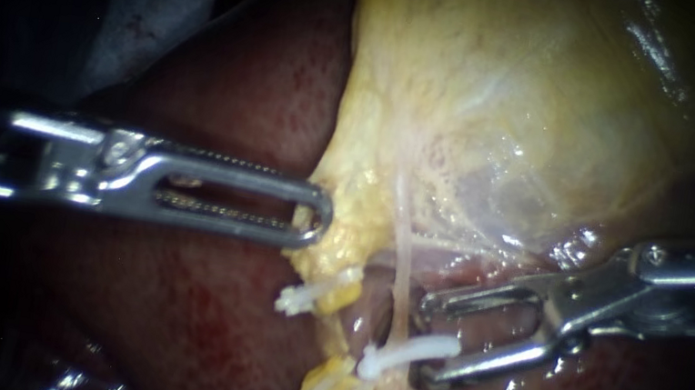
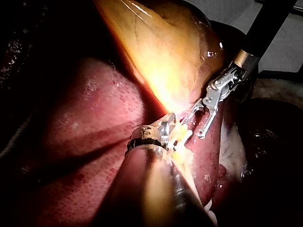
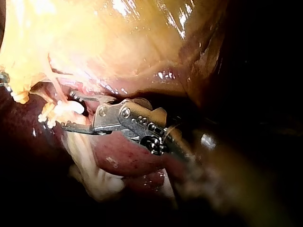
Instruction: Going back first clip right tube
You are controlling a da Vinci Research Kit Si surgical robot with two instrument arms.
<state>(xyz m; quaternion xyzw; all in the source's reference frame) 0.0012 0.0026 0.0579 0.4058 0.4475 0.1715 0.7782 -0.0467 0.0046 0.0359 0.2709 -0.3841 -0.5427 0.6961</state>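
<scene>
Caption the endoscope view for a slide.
Right instrument, jaws open, straddles a white clip on a thin pale tube; left instrument touches yellow fat.

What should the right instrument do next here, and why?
Probably draw the right instrument straight back along its shaft, open: the white clip already sits across the right tube, its end between the open jaws; closing or swinging sideways might snag it.

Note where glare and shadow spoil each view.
Endoscope view: glare streaks on the gallbladder, the edges sink into darkness. Left wrist view: the gallbladder glows overlit beside the left instrument, shadow bands cross the liver. Right wrist view: bright wash on the gallbladder, blackness beside the right instrument.
</scene>
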